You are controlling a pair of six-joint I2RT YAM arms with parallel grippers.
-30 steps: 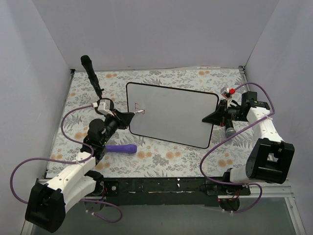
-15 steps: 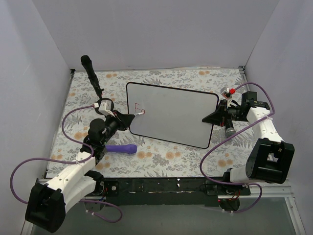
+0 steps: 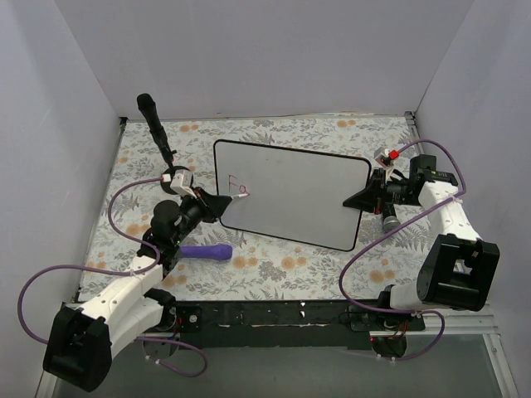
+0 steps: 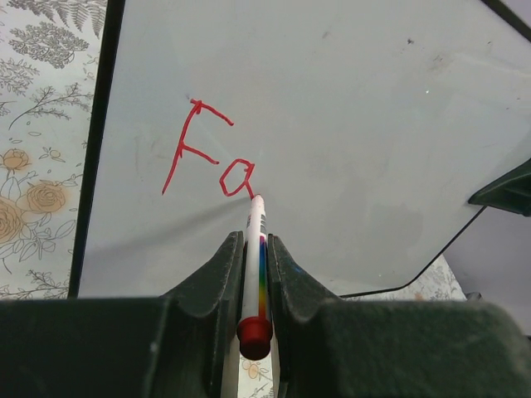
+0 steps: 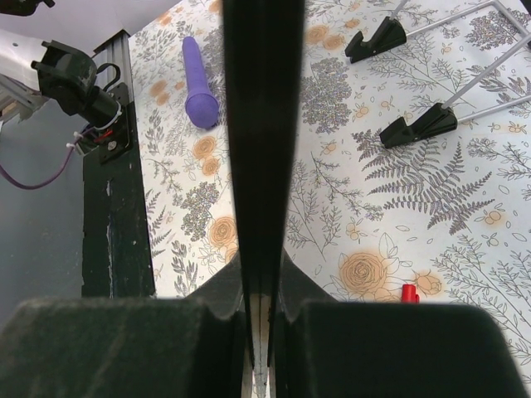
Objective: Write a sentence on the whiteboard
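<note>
Floral cloth [image 3: 282, 265], glossy rectangular whiteboard [image 3: 299, 195], red lettering [image 4: 197, 153]

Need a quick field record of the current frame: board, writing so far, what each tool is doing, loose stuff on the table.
whiteboard: mid-table, black frame, slightly askew
writing: red "Fa" near the board's upper left corner
marker: tip touching the board just after the "a"
left tool: shut on the marker
right tool: shut on the whiteboard's right edge
loose items: purple object off the board's near-left corner; black stick-like object far left
</note>
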